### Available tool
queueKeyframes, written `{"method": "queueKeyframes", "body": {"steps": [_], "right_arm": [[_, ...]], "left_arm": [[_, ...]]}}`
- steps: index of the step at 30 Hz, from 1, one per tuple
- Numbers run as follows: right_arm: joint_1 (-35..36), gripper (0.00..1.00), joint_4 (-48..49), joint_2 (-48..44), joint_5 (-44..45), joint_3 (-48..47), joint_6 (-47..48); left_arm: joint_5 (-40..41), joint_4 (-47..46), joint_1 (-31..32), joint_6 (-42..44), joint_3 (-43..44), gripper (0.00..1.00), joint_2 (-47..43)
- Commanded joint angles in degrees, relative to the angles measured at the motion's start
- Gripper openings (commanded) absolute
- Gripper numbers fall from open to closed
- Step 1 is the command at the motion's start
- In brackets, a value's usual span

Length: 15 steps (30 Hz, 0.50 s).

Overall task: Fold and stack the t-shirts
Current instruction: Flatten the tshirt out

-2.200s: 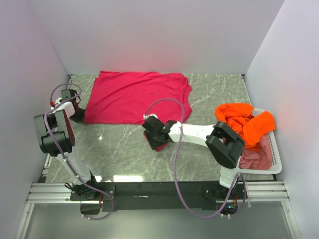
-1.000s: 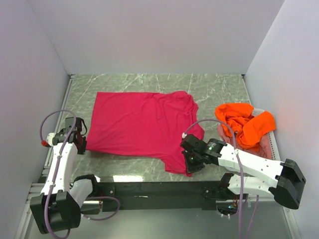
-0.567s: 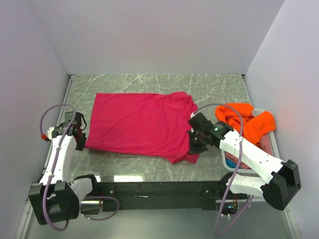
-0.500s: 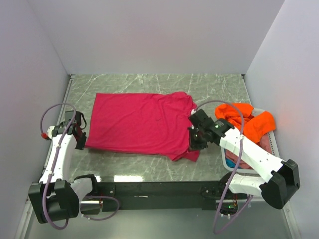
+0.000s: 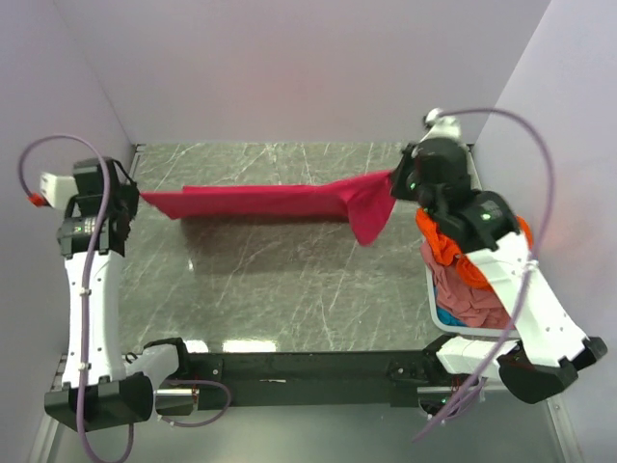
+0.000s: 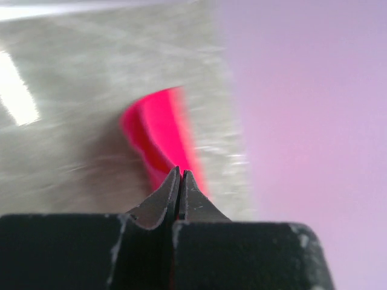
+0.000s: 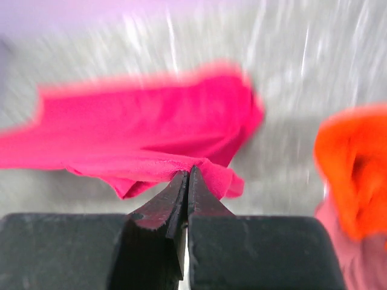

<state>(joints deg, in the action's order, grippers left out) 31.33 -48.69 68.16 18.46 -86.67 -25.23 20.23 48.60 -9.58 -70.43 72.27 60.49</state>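
Observation:
A crimson-magenta t-shirt (image 5: 270, 201) hangs stretched in the air above the marble table (image 5: 289, 280), held at both ends. My left gripper (image 5: 143, 197) is shut on its left edge (image 6: 158, 139). Raised high at the right, my right gripper (image 5: 393, 179) is shut on its other end, and a fold of cloth (image 7: 151, 145) droops below it. An orange t-shirt (image 5: 448, 246) lies over the rim of the white basket (image 5: 436, 311), with pink-red cloth (image 5: 472, 294) and a bit of teal-blue (image 5: 445, 316) inside. The orange shirt (image 7: 351, 163) also shows in the right wrist view.
Lilac walls (image 5: 289, 68) close in the table at the back and both sides. The basket stands at the right edge, partly under my right arm (image 5: 511, 280). A dark rail (image 5: 308, 368) with the arm bases runs along the near edge.
Both arms have lifted and swung toward the back, raising the magenta shirt off the table and pulling it taut between them. The left grip stayed shut, and the right one has closed.

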Motion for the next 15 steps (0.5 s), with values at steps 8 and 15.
{"method": "queueKeyframes", "body": {"steps": [8, 15], "right_arm": [[-0.48, 0.0, 1.14, -0.4, 6.42, -36.07, 19.24], [-0.48, 0.0, -0.27, -4.87, -5.44, -43.23, 28.47]], "left_arm": [[-0.63, -7.73, -0.08, 5.82, 21.84, 0.01, -5.11], [-4.14, -11.16, -0.08, 13.47, 34.5, 0.01, -6.79]]}}
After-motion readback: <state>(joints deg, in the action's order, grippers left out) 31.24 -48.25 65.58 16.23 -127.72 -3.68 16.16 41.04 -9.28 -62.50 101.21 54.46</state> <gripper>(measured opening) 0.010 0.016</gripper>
